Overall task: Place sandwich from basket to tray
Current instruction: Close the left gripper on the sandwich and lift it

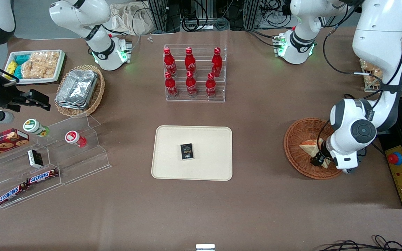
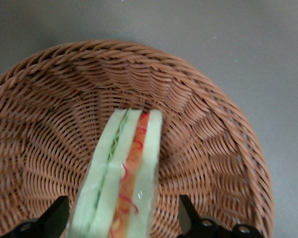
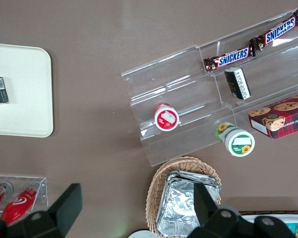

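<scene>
Where pincer (image 2: 123, 218) straddles: sandwich (image 2: 123, 173); fingers apart

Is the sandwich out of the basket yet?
No, the sandwich is in the basket, wicker all around it. The claw is open, one finger on either side of it, none touching.

Sandwich (image 1: 308, 145) in the basket (image 1: 297, 139), toward the working arm's end of the table (image 1: 257, 209). Gripper (image 1: 318, 161) down in the same basket, one finger (image 2: 54, 215) each side of the sandwich (image 2: 124, 178), gaps showing between. Tray (image 1: 208, 167) at mid-table, well apart from the basket, with a small box (image 1: 186, 151) on it. Bottle rack (image 1: 195, 75) farther from the front camera than the tray. Toward the parked arm's end: stepped stand (image 1: 82, 157) with snack bars (image 1: 42, 176) and a cup (image 1: 75, 138); foil containers (image 1: 77, 89) in a second basket (image 1: 98, 94), farther from the camera than the stand.
</scene>
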Controlling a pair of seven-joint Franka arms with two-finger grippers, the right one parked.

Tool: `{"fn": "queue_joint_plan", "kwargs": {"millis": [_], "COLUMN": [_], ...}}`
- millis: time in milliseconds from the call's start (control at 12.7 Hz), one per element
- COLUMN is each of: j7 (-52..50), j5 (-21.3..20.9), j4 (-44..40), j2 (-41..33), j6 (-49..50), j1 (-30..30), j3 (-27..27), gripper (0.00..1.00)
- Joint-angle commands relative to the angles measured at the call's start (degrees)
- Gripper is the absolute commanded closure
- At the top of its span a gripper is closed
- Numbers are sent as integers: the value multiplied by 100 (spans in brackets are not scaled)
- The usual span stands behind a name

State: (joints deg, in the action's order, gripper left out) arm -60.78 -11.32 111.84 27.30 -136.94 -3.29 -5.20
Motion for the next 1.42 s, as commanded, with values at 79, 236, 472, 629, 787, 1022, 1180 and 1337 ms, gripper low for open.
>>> {"fn": "queue_joint_plan", "kwargs": {"millis": [79, 236, 472, 629, 787, 1022, 1180, 1337], "j7": [-346, -496, -575, -558, -488, -426, -261, 668], "j5": [-54, -63, -54, -54, 85, 166, 367, 394], "j4": [-65, -100, -249, -513, -1029, -2364, -3077, -3387], "j2": [12, 82, 30, -162, -348, -296, -261, -182], "j6": [-113, -201, -175, 209, 1156, 2721, 3295, 3315], "j1": [-32, 3, 12, 21, 21, 12, 21, 21], "j3": [-51, -51, -69, -95, -182, -621, -963, -1534], "gripper": [100, 100, 100, 100, 100, 100, 100, 100]}}
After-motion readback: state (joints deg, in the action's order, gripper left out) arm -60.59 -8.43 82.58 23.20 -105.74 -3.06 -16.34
